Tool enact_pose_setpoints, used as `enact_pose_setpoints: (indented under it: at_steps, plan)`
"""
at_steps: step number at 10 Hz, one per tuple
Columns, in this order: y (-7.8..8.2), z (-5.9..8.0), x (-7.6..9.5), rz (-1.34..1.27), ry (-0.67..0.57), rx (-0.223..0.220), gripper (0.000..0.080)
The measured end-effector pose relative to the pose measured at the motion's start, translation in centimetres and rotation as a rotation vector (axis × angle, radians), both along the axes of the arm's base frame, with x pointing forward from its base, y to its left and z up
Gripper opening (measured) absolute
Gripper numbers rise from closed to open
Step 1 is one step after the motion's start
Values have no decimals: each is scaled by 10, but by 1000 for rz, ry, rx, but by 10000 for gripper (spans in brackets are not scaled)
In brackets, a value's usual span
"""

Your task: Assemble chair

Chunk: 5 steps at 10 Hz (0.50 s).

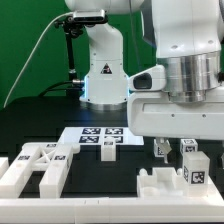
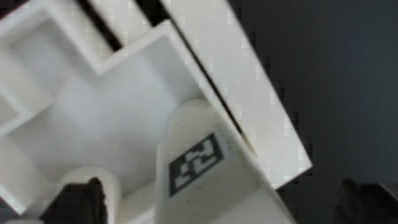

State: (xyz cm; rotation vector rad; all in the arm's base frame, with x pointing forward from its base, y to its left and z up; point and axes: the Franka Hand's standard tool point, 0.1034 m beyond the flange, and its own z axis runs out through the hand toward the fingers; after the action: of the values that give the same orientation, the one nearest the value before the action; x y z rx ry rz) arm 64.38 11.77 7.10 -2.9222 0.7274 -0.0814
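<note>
My gripper point(image 1: 174, 148) hangs low at the exterior view's right, over a white chair part point(image 1: 160, 186) lying on the black table. A short white post with a square tag point(image 1: 193, 172) stands at that part's right end, between my two fingers. In the wrist view the tagged post point(image 2: 199, 160) lies between my two dark fingers point(image 2: 80, 200), with a gap on each side. My gripper point(image 2: 222, 208) is open and holds nothing. Behind the post is a ribbed white panel point(image 2: 107, 90).
More white chair parts with tags point(image 1: 35, 165) lie at the exterior view's front left. The marker board point(image 1: 100, 138) lies flat mid-table. The robot base point(image 1: 103, 70) stands at the back, with a black cable to its left.
</note>
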Motion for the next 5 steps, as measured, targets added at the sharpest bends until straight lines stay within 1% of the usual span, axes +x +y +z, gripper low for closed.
enact_pose_setpoints:
  at_steps: [1,2,3,4,5]
  plan:
    - [0,-1,0,50,-5,-5,649]
    - [0,0,7,335,-80,-91,649]
    - [8,2,8,382,-99,-114,649]
    - [7,1,8,326,-93,-100,622]
    - [6,1,8,307,-92,-98,622]
